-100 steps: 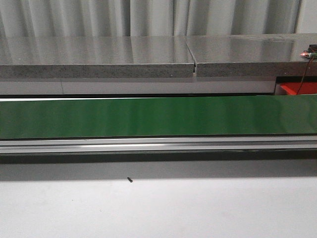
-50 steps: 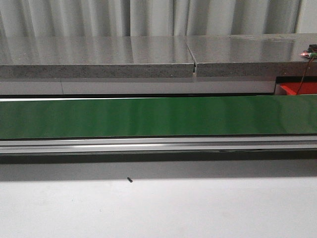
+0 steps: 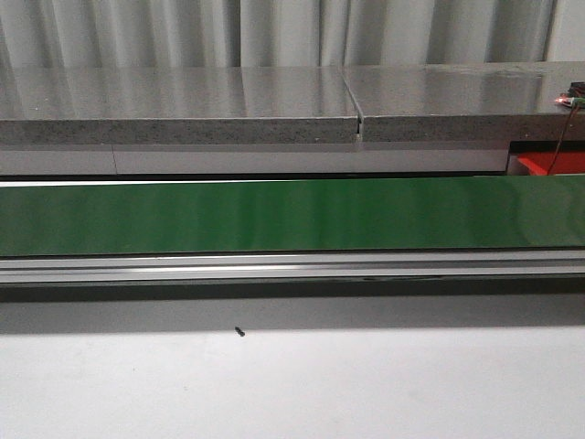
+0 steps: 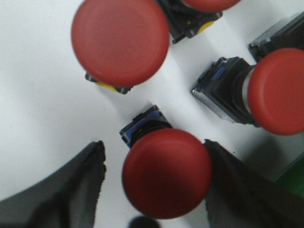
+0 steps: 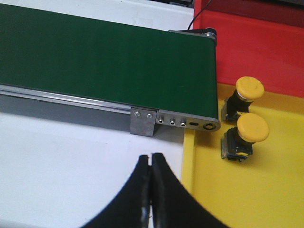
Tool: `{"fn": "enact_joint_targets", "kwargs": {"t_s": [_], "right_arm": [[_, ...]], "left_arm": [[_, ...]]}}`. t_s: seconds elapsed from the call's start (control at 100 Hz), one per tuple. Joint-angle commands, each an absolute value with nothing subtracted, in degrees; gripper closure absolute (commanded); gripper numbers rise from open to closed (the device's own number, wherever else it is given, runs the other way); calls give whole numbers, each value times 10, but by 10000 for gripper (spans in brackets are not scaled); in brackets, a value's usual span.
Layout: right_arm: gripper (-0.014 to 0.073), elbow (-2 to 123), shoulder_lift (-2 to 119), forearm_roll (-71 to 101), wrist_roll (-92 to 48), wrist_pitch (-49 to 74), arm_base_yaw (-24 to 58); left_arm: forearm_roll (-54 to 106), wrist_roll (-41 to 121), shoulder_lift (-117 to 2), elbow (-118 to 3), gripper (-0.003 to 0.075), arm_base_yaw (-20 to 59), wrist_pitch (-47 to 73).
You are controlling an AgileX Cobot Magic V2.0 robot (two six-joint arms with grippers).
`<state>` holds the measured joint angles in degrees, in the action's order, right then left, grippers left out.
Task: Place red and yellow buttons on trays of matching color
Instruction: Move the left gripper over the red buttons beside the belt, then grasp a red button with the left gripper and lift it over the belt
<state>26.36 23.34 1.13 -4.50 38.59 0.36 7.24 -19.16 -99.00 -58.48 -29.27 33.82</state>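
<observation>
Fingers (image 4: 57, 190) of the left gripper (image 4: 154, 183) are closing around a red button (image 4: 166, 172) lying among other red buttons (image 4: 120, 42) on the white worktop (image 4: 38, 114), while the right gripper (image 5: 151, 190) is hovering closed beside a yellow tray (image 5: 237, 190) holding two yellow buttons (image 5: 251, 128).

Four red buttons show in the left wrist view: one large near the upper left (image 4: 120, 42), one in the middle between the fingers (image 4: 166, 173), one at the right edge (image 4: 278, 90), and one cut off by the upper edge (image 4: 205, 4). Two yellow buttons (image 5: 249, 88) (image 5: 252, 128) lie in one yellow tray (image 5: 228, 194). One red tray (image 5: 256, 47) stands beside it. One green conveyor belt (image 3: 292, 215) is visible.
</observation>
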Motion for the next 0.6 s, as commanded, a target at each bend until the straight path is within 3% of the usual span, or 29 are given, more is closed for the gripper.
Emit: {"fn": "enact_joint_targets", "kwargs": {"t_s": [0.0, 0.18, 0.59], "right_arm": [[659, 277, 236, 12, -46, 349, -1], [659, 277, 236, 12, -46, 349, -1], [659, 277, 236, 12, -46, 349, -1]], "left_arm": [[78, -195, -969, -602, 447, -290, 314], [76, -180, -965, -602, 568, -290, 322], [71, -96, -840, -602, 570, -290, 417]]}}
